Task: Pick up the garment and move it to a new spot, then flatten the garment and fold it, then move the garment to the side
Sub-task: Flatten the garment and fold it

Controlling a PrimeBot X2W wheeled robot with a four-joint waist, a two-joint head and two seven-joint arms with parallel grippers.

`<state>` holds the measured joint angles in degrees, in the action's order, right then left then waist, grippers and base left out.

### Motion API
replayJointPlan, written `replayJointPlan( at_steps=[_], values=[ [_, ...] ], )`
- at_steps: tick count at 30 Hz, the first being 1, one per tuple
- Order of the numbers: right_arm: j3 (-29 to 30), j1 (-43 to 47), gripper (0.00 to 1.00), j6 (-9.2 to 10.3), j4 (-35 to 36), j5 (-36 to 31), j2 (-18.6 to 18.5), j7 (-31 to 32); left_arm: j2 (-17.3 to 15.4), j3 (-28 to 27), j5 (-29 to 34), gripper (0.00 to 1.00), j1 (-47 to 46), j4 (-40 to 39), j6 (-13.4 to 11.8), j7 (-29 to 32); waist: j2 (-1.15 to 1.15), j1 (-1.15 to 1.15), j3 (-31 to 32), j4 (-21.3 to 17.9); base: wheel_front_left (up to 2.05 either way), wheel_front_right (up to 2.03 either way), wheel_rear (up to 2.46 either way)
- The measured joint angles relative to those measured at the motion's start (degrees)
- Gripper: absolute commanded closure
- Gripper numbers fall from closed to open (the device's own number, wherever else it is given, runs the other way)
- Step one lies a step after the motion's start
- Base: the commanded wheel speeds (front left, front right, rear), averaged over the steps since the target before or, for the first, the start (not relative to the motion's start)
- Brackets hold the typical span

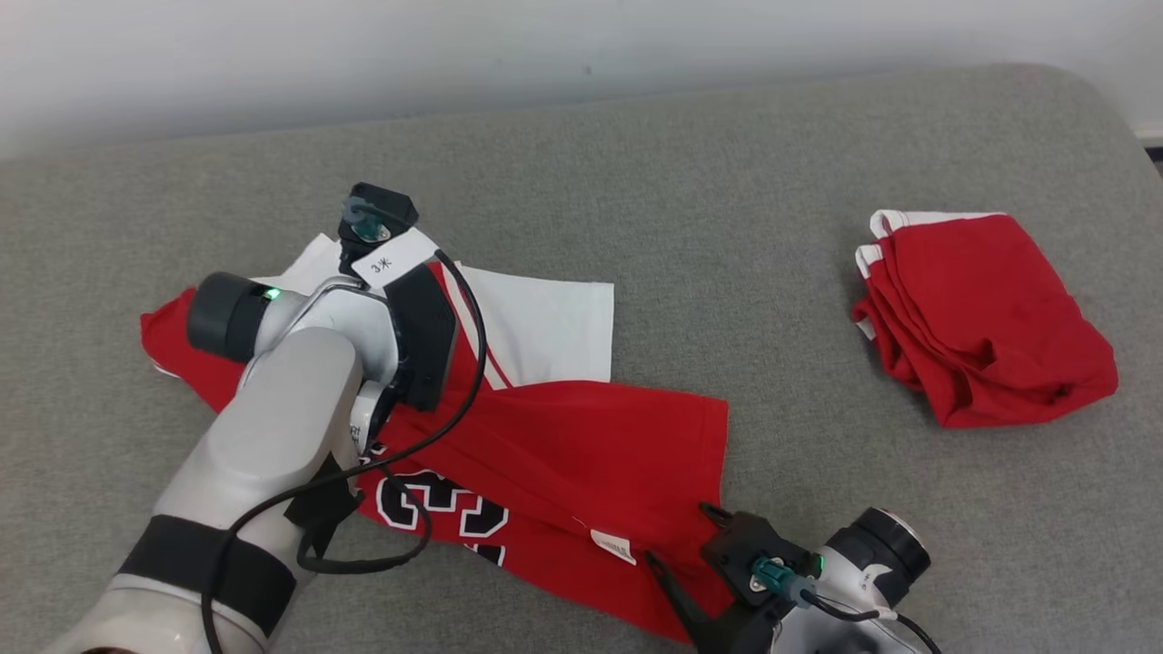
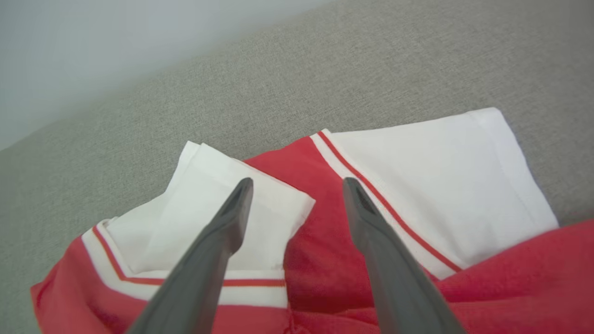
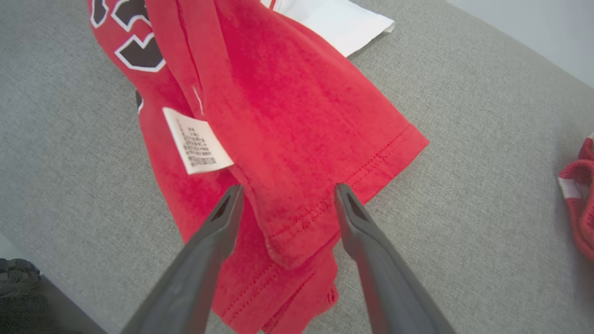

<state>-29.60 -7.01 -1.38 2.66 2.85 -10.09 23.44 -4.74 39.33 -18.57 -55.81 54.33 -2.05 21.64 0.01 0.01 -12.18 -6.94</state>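
We find the left tool (image 2: 298,182) spread wide above the garment (image 1: 563,445). The right tool (image 3: 286,188), equally wide, points at its hem (image 3: 325,208).

Two garments: one red-and-white jersey (image 1: 563,436) at left, one folded red garment (image 1: 986,318) at right; two grippers: left gripper (image 2: 297,185), right gripper (image 3: 285,190)

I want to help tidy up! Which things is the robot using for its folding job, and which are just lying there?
For the job:
- red and white jersey, crumpled in the middle
- left gripper, open over its white-sleeve end
- right gripper, open over its red hem

Just lying about:
- folded red garment, off to the right
- grey surface under it all
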Motion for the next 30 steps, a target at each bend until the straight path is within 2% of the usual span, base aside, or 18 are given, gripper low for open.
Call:
replayJointPlan(
  at_steps=[14, 23, 30],
  values=[
    [-0.3, -0.7, 0.0, -0.21, 1.7, -0.4, 0.0, 1.3, -1.0, 0.6, 1.7, 0.0, -2.9, 7.2, -0.9, 1.0, 0.0, -0.01, -2.9, -1.4, 0.0, 0.0, 0.0],
    [-1.2, -0.9, 0.0, -0.87, 2.7, -0.7, -0.2, 2.3, -0.3, 0.8, 2.1, 0.0, -3.6, 9.8, -0.4, 0.5, 0.0, -0.01, -3.2, -1.8, 0.0, 0.0, 0.0],
    [-2.4, -0.7, 0.0, -1.65, 2.6, -1.8, -1.9, 3.6, 0.7, 0.8, 2.1, 0.0, -4.9, 11.4, 0.1, -0.1, 0.0, -0.02, -3.3, -1.8, 0.0, 0.0, 0.0]
  ],
)
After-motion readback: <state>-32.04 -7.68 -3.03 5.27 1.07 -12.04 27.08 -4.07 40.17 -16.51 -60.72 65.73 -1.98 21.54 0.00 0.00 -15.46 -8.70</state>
